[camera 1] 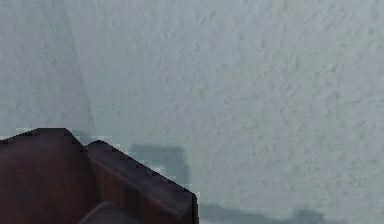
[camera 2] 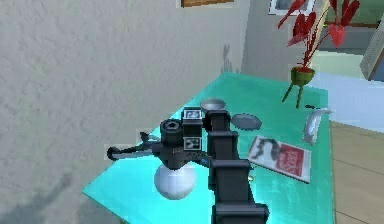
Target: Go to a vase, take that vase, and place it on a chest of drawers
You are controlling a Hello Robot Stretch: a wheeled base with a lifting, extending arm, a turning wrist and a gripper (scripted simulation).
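We find the round white vase (camera 2: 174,183) at the gripper (camera 2: 120,152).
In the arm side view the vase appears near the table's (camera 2: 275,95) near edge, just below the gripper's dark body. The gripper holds nothing. The arm (camera 2: 232,188) rises from the bottom edge over the table, with the fingers pointing toward the view's left.

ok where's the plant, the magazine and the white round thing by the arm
plant (camera 2: 300,74), arm side view, on its pot
magazine (camera 2: 282,158), arm side view, middle of its cover
white round thing (camera 2: 173,186), arm side view, on its front
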